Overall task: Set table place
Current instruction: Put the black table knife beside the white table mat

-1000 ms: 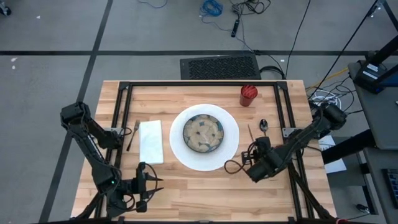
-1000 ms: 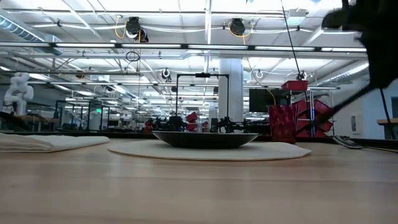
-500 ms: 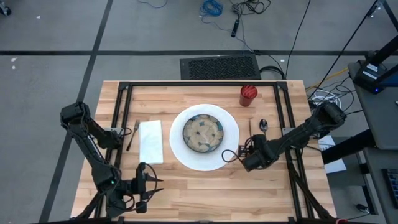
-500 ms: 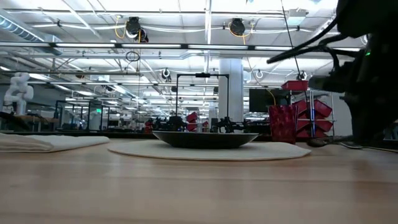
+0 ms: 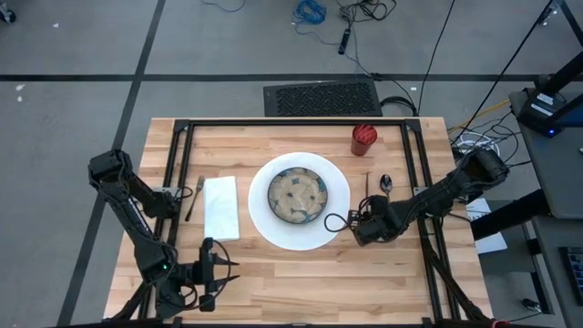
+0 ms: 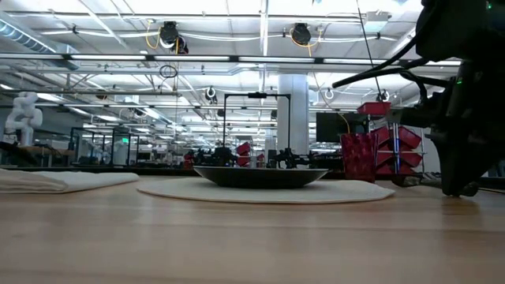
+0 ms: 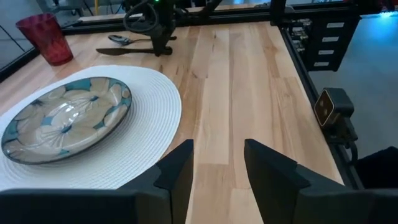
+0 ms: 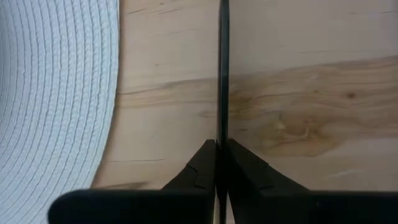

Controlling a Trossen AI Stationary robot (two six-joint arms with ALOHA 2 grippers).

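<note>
My right gripper (image 8: pixel 219 163) is pinched tight on a dark knife (image 8: pixel 222 68), low over the worktop (image 5: pixel 301 278), with the blade running straight out ahead of my fingers and lying just beside the edge of the white woven placemat (image 8: pixel 56 81). From above, the knife (image 5: pixel 367 193) sits between that placemat (image 5: pixel 339 196) and the spoon (image 5: pixel 386 183), which is where it belongs, so the step in hand looks like letting it go. To do that well I should keep the blade flat on the wood and parallel to the spoon, part my fingers slowly so the handle does not tip or drag, then lift straight up. On the placemat rests the patterned plate (image 5: pixel 297 194); a red cup (image 5: pixel 363 139) stands beyond the spoon, and the napkin (image 5: pixel 221 207) and fork (image 5: pixel 195 196) lie on the far side. My left gripper (image 7: pixel 216 173) waits half open and empty near the worktop's front edge.
</note>
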